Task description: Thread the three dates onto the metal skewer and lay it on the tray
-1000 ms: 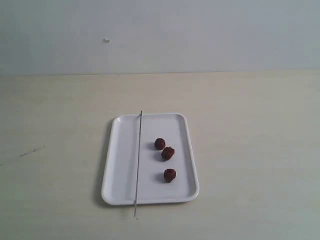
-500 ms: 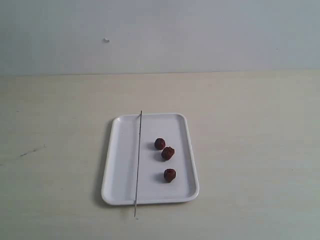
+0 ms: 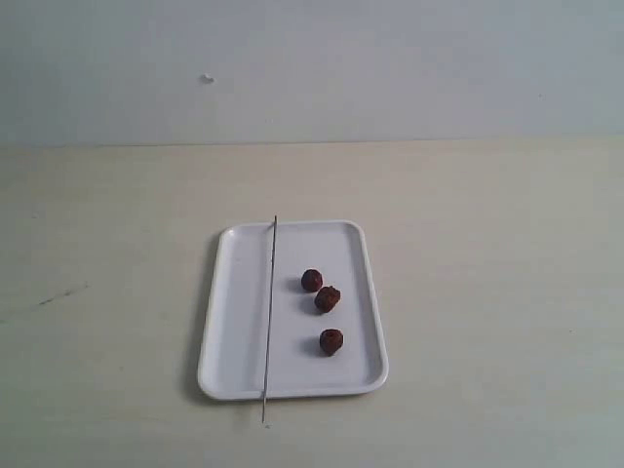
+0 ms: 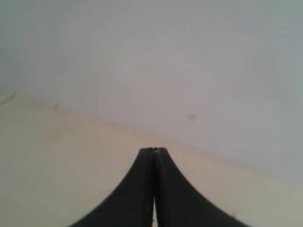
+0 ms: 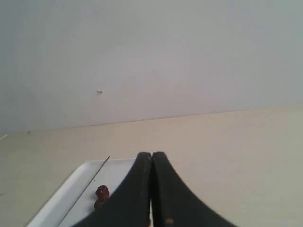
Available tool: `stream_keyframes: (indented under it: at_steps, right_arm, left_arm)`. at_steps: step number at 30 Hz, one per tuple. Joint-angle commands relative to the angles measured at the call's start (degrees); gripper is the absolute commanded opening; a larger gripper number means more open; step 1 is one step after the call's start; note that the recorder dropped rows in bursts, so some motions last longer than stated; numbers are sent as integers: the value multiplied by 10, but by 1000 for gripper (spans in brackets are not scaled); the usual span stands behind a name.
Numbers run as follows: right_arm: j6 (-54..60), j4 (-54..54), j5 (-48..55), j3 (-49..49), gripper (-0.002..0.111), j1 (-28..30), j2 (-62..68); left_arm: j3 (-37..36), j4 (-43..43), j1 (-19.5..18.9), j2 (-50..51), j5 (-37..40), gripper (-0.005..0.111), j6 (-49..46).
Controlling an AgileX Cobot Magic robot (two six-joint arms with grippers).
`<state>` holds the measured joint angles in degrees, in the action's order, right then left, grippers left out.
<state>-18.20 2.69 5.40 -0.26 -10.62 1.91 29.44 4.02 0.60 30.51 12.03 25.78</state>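
Pale tabletop point(image 3: 487, 292) — left pincer point(image 4: 154, 151), right pincer point(image 5: 151, 154) both closed, empty.

1. The tray point(image 3: 239, 322) was set on the table point(image 3: 487, 292), near the middle of the exterior view, long sides running front to back.
2. The metal skewer point(image 3: 269, 317) was laid lengthwise over the tray's left half, its near end carried beyond the front rim.
3. The three dates point(image 3: 327, 298) were placed in the tray's right half, right of the skewer and apart from it.
4. Two were grouped close together; the third date point(image 3: 331, 341) was set apart, nearer the front rim.
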Motion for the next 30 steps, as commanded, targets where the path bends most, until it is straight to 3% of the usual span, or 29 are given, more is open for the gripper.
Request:
stream_keyframes:
  at_steps: [1,4,7,11,15,19,21,23,25,30]
  right_arm:
    - [0,4,-5,3,0,3,-2]
    - [0,4,-5,3,0,3,-2]
    - [0,4,-5,3,0,3,-2]
    - [0,4,-5,3,0,3,-2]
    - [0,4,-5,3,0,3,-2]
    - [0,4,-5,3,0,3,-2]
    - [0,4,-5,3,0,3,-2]
    - [0,3,-5,3,0,3,-2]
    - [0,3,-5,3,0,3,-2]
    - [0,3,-5,3,0,3,-2]
  left_arm:
    - [120,-31,10,205,240,0,-49]
    - [171,-110,46,316,317,0,-159]
    - [201,-153,116,403,338,0,-177]
    - [277,-112,259,562,348,0,-108]
    - [375,-60,354,677,365,0,-34]
    - [451,-58,397,749,376,5,-14]
    - [477,-58,406,771,389,16,-9]
    - [503,-63,411,797,400,33,5]
    - [516,-66,413,819,407,41,17]
    - [527,-64,413,862,406,41,17]
